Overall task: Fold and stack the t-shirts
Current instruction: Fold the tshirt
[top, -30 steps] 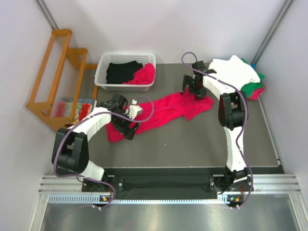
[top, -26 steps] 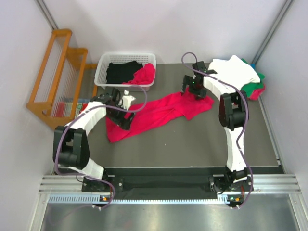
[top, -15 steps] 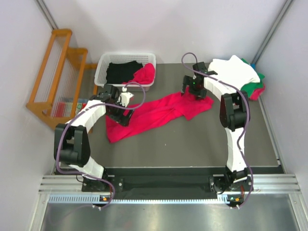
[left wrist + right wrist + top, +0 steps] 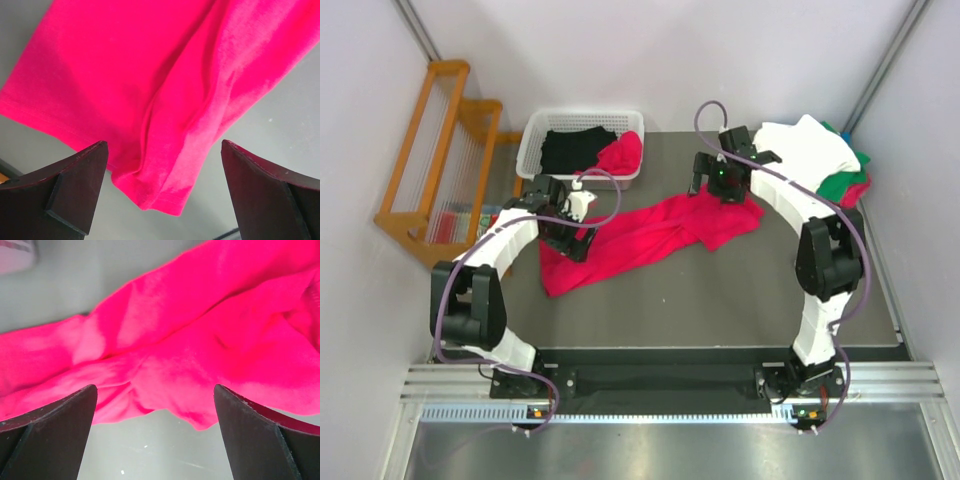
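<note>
A crimson-red t-shirt [image 4: 640, 235] lies crumpled and stretched across the grey table, from lower left to upper right. My left gripper [image 4: 563, 228] is open above its left end; the left wrist view shows a hemmed corner of the shirt [image 4: 165, 150] between the spread fingers. My right gripper [image 4: 718, 180] is open above the shirt's right end; the right wrist view shows rumpled red cloth [image 4: 190, 365] between the fingers. Neither gripper holds anything. A pile of white, green and red tees [image 4: 815, 150] lies at the back right.
A white lattice basket [image 4: 532, 150] at the back left holds a black tee [image 4: 575, 148] and a red one [image 4: 622, 155]. An orange wooden rack [image 4: 435, 160] stands left of the table. The side walls are close.
My left gripper moved up and left from the shirt's lower left part to its upper left edge. My right gripper shifted slightly up and back, and the right arm's elbow swung out to the right.
</note>
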Motion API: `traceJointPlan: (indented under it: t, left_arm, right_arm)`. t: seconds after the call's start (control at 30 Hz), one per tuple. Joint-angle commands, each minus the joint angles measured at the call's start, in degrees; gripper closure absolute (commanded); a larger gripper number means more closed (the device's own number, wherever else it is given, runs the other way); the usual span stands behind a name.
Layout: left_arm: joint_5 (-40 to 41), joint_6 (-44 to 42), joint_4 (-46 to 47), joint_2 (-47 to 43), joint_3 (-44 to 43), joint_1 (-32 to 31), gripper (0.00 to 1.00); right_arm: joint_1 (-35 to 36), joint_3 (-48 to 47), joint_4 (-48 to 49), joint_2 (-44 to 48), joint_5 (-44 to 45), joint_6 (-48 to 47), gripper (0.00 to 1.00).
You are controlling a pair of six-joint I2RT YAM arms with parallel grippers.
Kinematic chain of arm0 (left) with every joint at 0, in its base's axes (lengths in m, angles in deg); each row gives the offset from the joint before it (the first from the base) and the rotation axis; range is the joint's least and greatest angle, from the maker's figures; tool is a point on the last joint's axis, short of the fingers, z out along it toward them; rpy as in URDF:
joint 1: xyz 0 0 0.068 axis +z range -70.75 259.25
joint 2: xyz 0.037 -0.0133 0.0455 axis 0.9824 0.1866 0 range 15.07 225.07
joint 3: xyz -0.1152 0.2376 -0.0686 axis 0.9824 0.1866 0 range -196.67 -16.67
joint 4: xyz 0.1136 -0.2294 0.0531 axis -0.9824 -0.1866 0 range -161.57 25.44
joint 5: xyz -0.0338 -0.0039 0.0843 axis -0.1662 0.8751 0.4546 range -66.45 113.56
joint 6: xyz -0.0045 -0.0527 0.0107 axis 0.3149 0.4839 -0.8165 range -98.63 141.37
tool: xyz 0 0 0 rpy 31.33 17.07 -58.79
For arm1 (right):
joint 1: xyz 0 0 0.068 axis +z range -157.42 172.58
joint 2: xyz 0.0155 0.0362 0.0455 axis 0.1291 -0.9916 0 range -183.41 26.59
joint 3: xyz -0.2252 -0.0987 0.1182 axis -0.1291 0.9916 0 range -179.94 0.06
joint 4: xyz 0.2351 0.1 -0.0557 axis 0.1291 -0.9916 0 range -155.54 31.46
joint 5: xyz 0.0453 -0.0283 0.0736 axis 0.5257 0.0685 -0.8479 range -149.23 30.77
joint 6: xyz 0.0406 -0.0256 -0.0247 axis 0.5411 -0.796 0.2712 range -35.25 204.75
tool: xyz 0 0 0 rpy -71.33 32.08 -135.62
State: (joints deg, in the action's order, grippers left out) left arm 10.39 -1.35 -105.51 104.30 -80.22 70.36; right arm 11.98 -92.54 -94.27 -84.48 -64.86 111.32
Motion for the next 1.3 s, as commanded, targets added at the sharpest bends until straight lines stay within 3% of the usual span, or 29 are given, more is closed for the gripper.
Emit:
traceJointPlan:
  t: [0.0, 0.17, 0.33, 0.57, 0.8, 0.93, 1.27]
  left_arm:
    - [-3.8, 0.1, -3.2, -3.4, -2.3, 0.2, 0.01]
    - [-4.8, -0.7, -9.5, -5.2, -2.7, 0.2, 0.01]
    - [0.7, -0.6, -8.4, -8.1, 3.9, 1.8, 0.01]
    - [5.1, -0.5, -6.4, -5.4, 9.8, 8.1, 0.03]
    - [3.5, 0.7, -5.2, -2.7, 9.1, 8.2, 0.15]
    - [2.4, 0.8, -5.1, -2.3, 8.5, 8.1, 0.3]
    - [3.1, 0.6, -1.2, -1.3, 9.5, 8.2, 0.38]
  right_arm:
    - [-0.1, 0.3, 1.3, 5.8, 0.8, 0.1, 0.0]
    - [0.3, 3.9, 2.9, 7.0, 0.8, 0.7, 0.0]
    - [0.4, 6.1, 4.0, 5.9, -0.4, 1.1, 0.0]
    - [0.3, 7.2, 4.3, 6.3, -0.4, 0.7, 0.0]
    - [0.4, 7.5, 4.6, 6.1, -0.5, 0.8, 0.0]
    - [0.3, 8.0, 5.0, 5.7, -0.8, 0.9, 0.0]
    - [0.4, 8.9, 6.1, 5.3, -1.4, 0.9, 0.0]
